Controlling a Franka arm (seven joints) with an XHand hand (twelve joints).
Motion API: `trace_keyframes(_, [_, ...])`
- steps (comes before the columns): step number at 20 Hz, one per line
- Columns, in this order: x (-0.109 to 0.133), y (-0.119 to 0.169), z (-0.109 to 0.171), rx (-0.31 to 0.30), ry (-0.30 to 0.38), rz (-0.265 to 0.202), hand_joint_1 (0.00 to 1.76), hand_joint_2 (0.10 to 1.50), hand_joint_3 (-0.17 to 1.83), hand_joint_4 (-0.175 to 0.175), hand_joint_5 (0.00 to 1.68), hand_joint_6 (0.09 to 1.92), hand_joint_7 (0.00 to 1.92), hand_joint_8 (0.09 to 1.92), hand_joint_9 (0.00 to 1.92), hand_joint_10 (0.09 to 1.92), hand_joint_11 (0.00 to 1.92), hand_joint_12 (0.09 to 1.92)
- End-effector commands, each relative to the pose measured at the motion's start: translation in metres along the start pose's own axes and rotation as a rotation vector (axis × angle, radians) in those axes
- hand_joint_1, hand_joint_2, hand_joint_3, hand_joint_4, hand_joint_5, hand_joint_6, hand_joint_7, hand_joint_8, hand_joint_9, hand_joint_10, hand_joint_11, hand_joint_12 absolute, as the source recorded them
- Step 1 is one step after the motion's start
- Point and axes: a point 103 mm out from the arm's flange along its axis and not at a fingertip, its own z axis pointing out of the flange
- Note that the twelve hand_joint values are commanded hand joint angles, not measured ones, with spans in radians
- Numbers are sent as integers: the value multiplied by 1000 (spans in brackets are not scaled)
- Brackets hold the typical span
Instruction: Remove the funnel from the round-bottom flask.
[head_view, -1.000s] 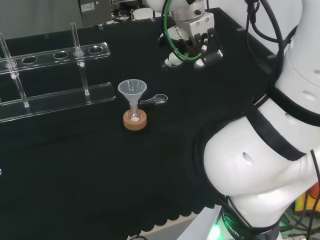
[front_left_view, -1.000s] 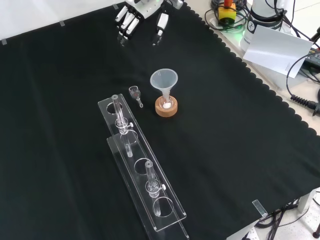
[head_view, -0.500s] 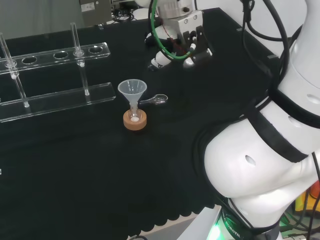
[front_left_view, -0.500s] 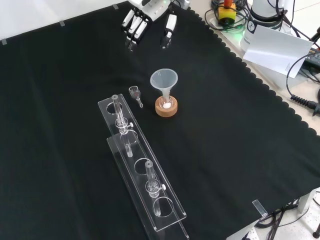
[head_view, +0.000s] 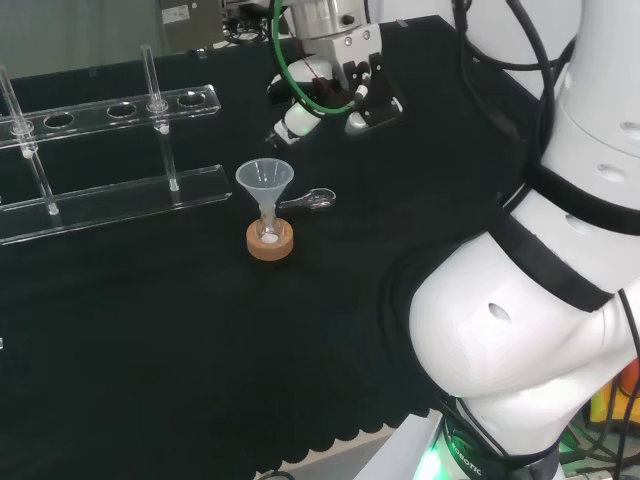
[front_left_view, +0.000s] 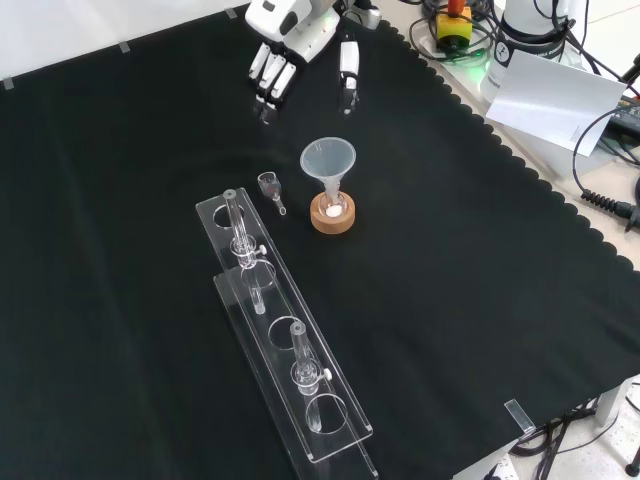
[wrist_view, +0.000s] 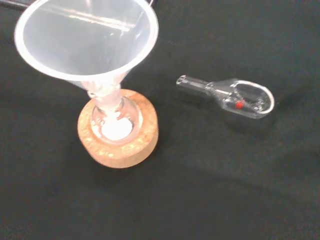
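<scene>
1. Hand (front_left_view: 300, 40) hangs over the cloth (front_left_view: 120, 330) near the top of front view, fingers (front_left_view: 270, 75) straight and spread from thumb (front_left_view: 348, 72), holding nothing.
2. Funnel (front_left_view: 328, 160) sits upright w/ stem in the round-bottom flask (wrist_view: 115, 117), well apart from the hand.
3. Flask rests in a cork ring (front_left_view: 332, 213); white stuff at its bottom.
4. Small clear scoop (wrist_view: 235, 97) lies just beside the ring, not touching.
5. Clear tube rack (front_left_view: 285, 350) w/ a few tubes stands nearer front camera.

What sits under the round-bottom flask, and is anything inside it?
The flask rests in a cork ring. Something white lies at its bottom. The funnel in its neck covers the flask's upper part.
</scene>
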Motion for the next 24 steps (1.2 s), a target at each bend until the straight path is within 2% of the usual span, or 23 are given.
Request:
trace_keyframes(1, [13, 6, 5, 48, 17, -19, 405, 872, -157, -40, 69, 87, 1, 669, 479, 87, 299, 1446])
trace_keyframes(7, [22, 12, 11, 63, 2, -33, 416, 861, -136, -46, 76, 87, 37, 727, 542, 87, 279, 1455])
trace_keyframes(12, [32, 19, 15, 47, -54, -46, 495, 867, -116, -52, 120, 87, 22, 713, 515, 118, 281, 1448])
trace_keyframes(15, [37, 24, 17, 52, -82, -54, 545, 867, -94, -53, 154, 87, 25, 746, 337, 576, 288, 1446])
trace_keyframes(17, [38, 25, 19, 55, -97, -59, 553, 867, -90, -53, 160, 87, 20, 755, 254, 748, 284, 1451])
trace_keyframes(24, [37, 26, 22, 60, -99, -72, 501, 878, -83, -46, 186, 87, 14, 759, 207, 824, 277, 1456])
